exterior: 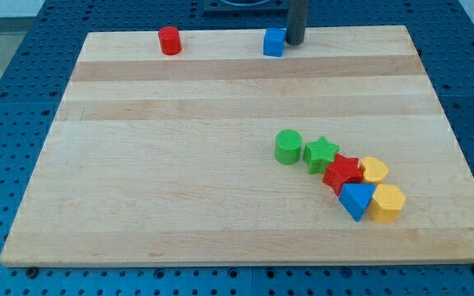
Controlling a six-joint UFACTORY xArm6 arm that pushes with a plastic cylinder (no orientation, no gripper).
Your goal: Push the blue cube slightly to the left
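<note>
The blue cube (274,42) sits near the top edge of the wooden board (179,181), a little right of centre. My tip (295,42) is the lower end of the dark rod at the view's top. It stands right beside the cube's right side, touching or almost touching it.
A red cylinder (169,40) stands near the top edge to the left. A cluster lies at lower right: green cylinder (288,146), green star (321,152), red star (342,173), yellow heart (374,170), blue triangular block (355,201), yellow hexagon (387,203).
</note>
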